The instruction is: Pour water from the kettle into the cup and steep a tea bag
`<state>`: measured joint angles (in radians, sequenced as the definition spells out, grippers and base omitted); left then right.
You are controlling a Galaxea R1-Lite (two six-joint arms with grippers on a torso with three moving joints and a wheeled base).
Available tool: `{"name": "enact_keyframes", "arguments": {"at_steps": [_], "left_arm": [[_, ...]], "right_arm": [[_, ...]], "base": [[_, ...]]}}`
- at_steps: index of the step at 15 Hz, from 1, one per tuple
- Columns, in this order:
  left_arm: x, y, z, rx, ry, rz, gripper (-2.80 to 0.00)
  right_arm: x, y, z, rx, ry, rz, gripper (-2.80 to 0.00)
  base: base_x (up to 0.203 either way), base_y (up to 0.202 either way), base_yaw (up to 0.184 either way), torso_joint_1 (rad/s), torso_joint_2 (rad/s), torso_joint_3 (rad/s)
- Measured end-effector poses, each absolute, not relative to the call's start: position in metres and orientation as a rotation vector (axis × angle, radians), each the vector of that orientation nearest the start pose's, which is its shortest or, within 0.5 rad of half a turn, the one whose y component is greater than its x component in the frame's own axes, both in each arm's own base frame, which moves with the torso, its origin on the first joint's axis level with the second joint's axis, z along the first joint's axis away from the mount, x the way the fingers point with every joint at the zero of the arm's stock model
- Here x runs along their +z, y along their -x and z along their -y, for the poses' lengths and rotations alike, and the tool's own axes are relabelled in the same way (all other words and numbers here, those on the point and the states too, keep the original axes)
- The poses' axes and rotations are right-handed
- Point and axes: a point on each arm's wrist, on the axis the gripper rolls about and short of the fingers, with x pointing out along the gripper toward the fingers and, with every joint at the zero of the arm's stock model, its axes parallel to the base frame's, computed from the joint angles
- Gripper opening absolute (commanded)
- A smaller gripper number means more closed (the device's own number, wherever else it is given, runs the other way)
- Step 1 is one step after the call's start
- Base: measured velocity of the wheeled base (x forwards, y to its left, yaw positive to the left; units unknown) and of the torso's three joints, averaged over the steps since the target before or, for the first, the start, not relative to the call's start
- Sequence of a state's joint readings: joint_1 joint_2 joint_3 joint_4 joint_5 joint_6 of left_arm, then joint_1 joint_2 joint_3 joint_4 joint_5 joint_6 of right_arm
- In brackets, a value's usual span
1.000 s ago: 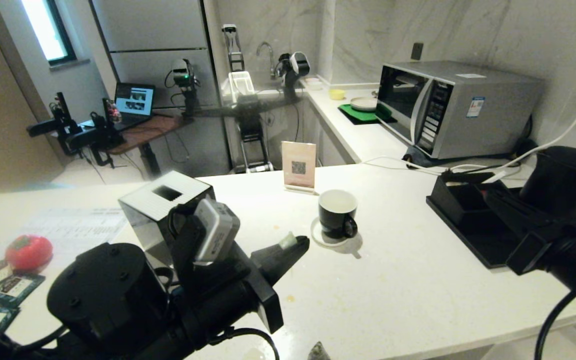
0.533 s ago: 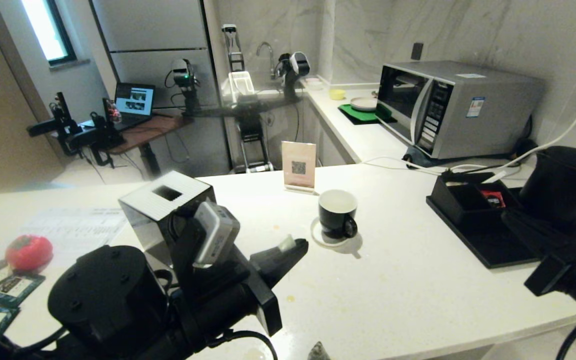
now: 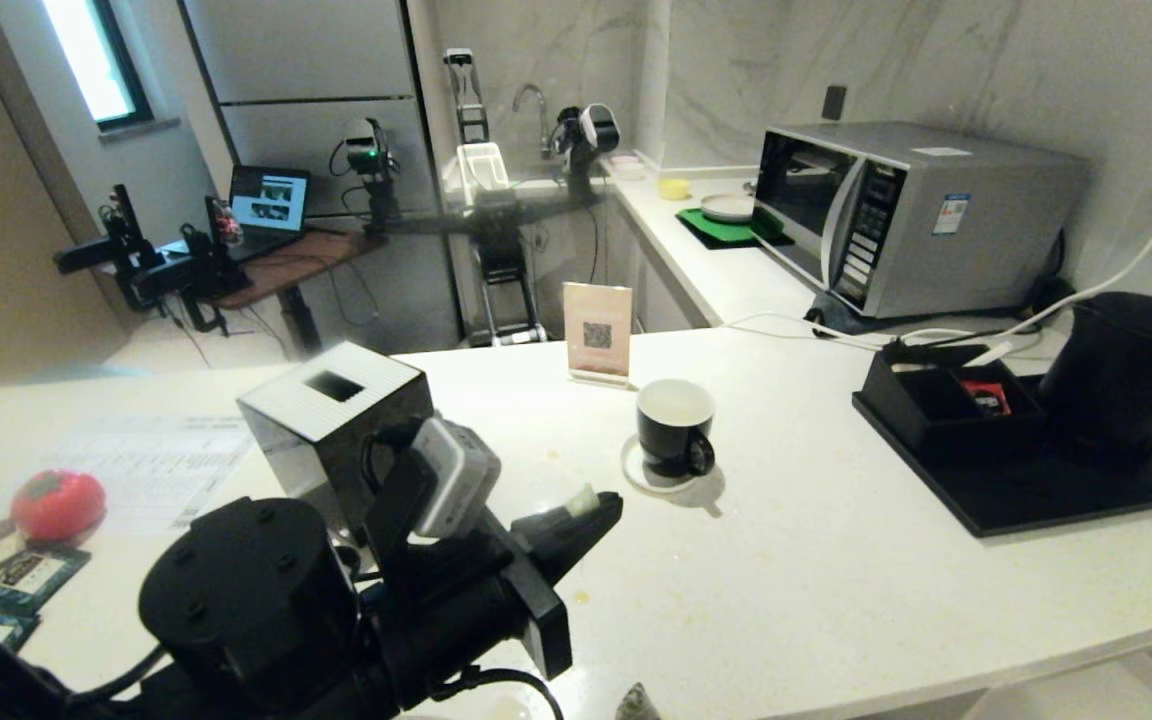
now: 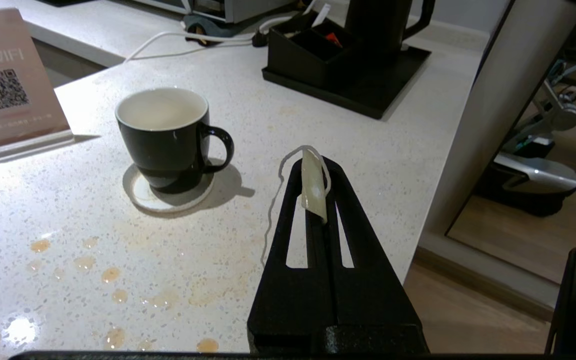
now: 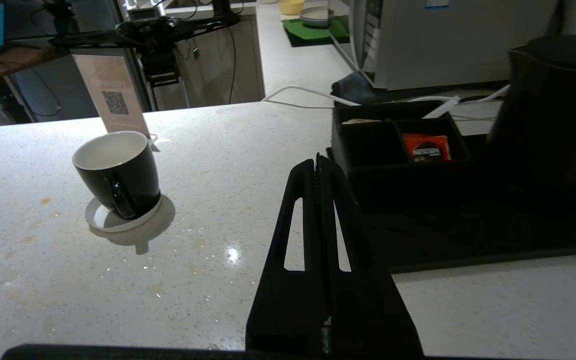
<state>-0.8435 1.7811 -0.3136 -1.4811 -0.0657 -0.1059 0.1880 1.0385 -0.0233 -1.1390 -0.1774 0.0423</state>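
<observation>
The black cup [image 3: 674, 425] with a white inside stands on a white coaster mid-counter; whether water is in it I cannot tell. My left gripper [image 3: 601, 500] hovers just left of and nearer than the cup [image 4: 163, 135]. It is shut on the tea bag's pale-green tag [image 4: 313, 187]. The white string [image 4: 271, 210] loops over the fingertips and drops behind the fingers, where the bag end is hidden. The black kettle [image 3: 1126, 375] stands on the black tray [image 3: 1016, 500] at the right. My right gripper [image 5: 316, 162] is shut and empty, raised before the tray, well right of the cup [image 5: 115, 170].
A compartment box [image 3: 936, 400] with a red packet [image 3: 988, 398] sits on the tray. A QR sign [image 3: 597, 330] stands behind the cup, a black cube with a white slotted top [image 3: 336, 400] at its left. Microwave [image 3: 896, 210] at the back. Brown droplets [image 4: 93, 260] spot the counter.
My right arm has drawn back to the right, almost out of the head view, uncovering the tray and kettle. The left gripper has hardly moved and still holds the tag.
</observation>
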Motion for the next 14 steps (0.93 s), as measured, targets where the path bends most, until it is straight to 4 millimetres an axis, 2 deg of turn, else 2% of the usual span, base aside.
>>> {"name": "enact_keyframes", "arguments": {"at_steps": [3, 6, 10, 12, 14], "left_arm": [[0.125, -0.170, 0.199, -0.924, 0.097, -0.049, -2.80], [0.122, -0.167, 0.203, -0.944, 0.082, -0.052, -2.80], [0.123, -0.165, 0.204, -0.961, 0.071, -0.045, -2.80], [0.123, -0.164, 0.207, -0.970, 0.070, -0.040, -2.80], [0.124, -0.164, 0.208, -0.974, 0.070, -0.038, -2.80]], "right_arm": [[0.161, -0.085, -0.011, 0.001, -0.065, 0.142, -2.80], [0.157, -0.058, -0.006, -0.007, -0.040, 0.164, -2.80], [0.137, -0.018, 0.002, -0.066, 0.041, 0.159, -2.80], [0.126, -0.009, 0.005, -0.109, 0.099, 0.112, -2.80], [0.123, -0.005, 0.006, -0.157, 0.133, 0.117, -2.80]], "base": [[0.000, 0.000, 0.000, 0.000, 0.00, 0.000], [0.000, 0.000, 0.000, 0.000, 0.00, 0.000], [0.000, 0.000, 0.000, 0.000, 0.00, 0.000], [0.000, 0.000, 0.000, 0.000, 0.00, 0.000], [0.000, 0.000, 0.000, 0.000, 0.00, 0.000]]}}
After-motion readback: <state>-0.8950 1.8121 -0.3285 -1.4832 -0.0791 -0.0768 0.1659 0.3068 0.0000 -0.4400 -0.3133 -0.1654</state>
